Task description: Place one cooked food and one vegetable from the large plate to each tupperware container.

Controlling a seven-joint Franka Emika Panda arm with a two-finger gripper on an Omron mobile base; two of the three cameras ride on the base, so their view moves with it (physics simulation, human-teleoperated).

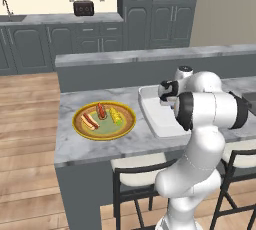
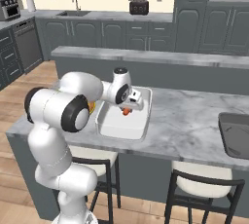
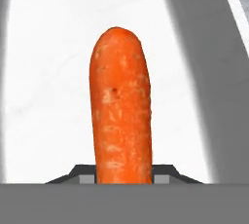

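In the left base view, the gripper [image 1: 167, 95] is hidden behind the forearm over the white tupperware container [image 1: 159, 120]; the large plate [image 1: 104, 120], with food left on it, lies well off to the jaws' side on the counter [image 1: 90, 146].

In the right base view, a carrot [image 2: 126, 111] is seen hanging below the jaws, just above the white tray's floor; the dark grey container [image 2: 235, 134] sits well apart.

In the hand view, the carrot is clamped between the fingertips [image 3: 163, 173], extended ahead of them over the tray, apparently for release there.
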